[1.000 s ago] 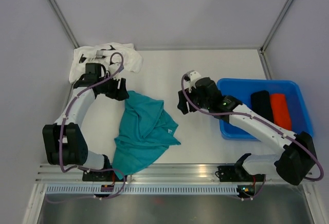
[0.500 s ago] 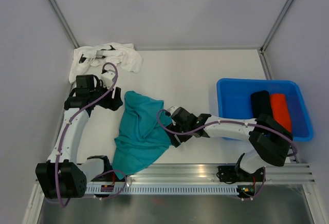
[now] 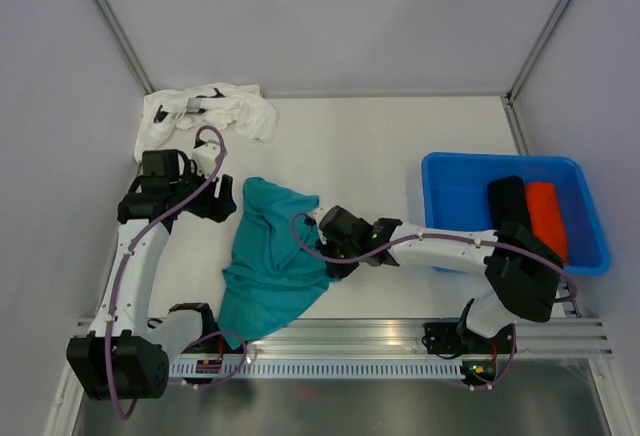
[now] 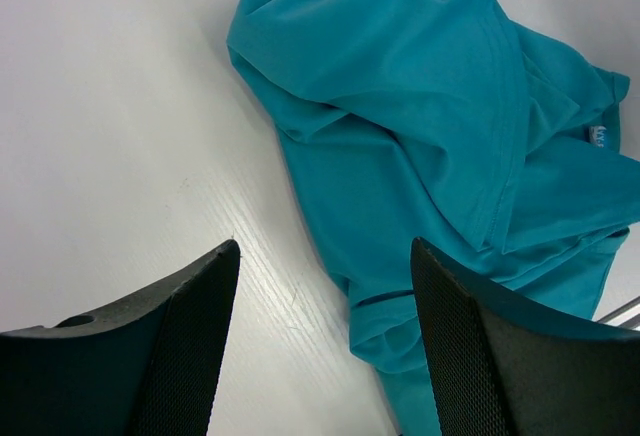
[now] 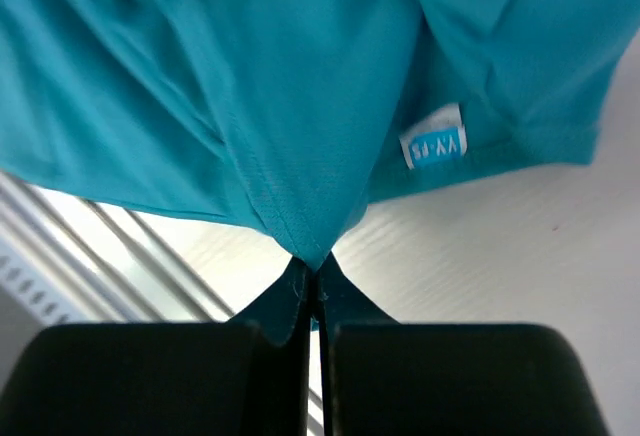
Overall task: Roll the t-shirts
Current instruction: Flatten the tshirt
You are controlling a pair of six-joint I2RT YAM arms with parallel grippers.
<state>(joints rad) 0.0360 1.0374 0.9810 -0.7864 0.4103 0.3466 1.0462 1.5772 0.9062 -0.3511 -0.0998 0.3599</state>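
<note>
A crumpled teal t-shirt (image 3: 272,256) lies on the white table left of centre. My right gripper (image 3: 328,253) sits at its right edge, shut on a hemmed fold of the teal t-shirt (image 5: 300,156), with the small label (image 5: 433,143) just above the jaws. My left gripper (image 3: 215,196) hovers open beside the shirt's upper left corner, nothing between its fingers (image 4: 180,336); the teal t-shirt (image 4: 430,146) fills the right of that view. A bunched white t-shirt (image 3: 205,114) rests at the back left corner.
A blue bin (image 3: 462,181) at the right holds a black roll (image 3: 510,201) and an orange roll (image 3: 545,211). Grey walls enclose the table. An aluminium rail (image 3: 330,331) runs along the near edge.
My right arm swung from beside the blue bin to the teal t-shirt's right edge and shut on its fold. My left gripper drifted slightly up, nearer the front and left beside the shirt.
</note>
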